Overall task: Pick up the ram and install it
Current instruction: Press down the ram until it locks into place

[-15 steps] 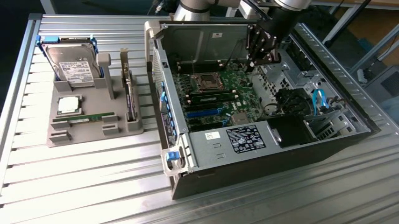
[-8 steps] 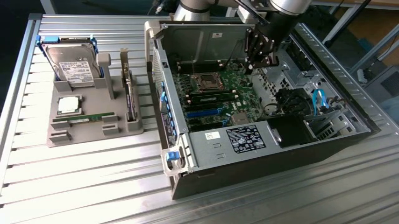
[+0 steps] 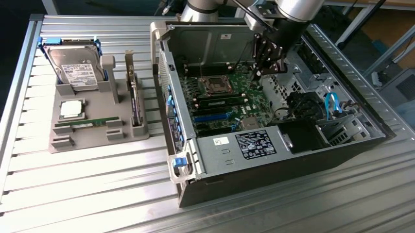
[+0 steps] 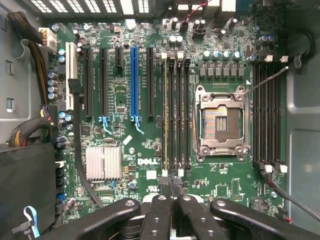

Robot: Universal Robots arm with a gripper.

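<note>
Gripper (image 4: 172, 199): yours is closed tight, holding nothing, over the motherboard (image 4: 125, 150).
Ram (image 3: 87, 122): lies in grey tray (image 3: 97, 141), exterior view's left.
Between them: you have the case wall (image 3: 166, 73).

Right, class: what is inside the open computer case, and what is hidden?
Inside the computer case: the green motherboard, its empty CPU socket, a finned heatsink and the shut gripper. The labelled power supply covers whatever lies beneath it.

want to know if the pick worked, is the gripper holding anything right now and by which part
Nothing is held: the black gripper is shut empty over the green motherboard. A long thin green ram stick lies in the grey tray.
</note>
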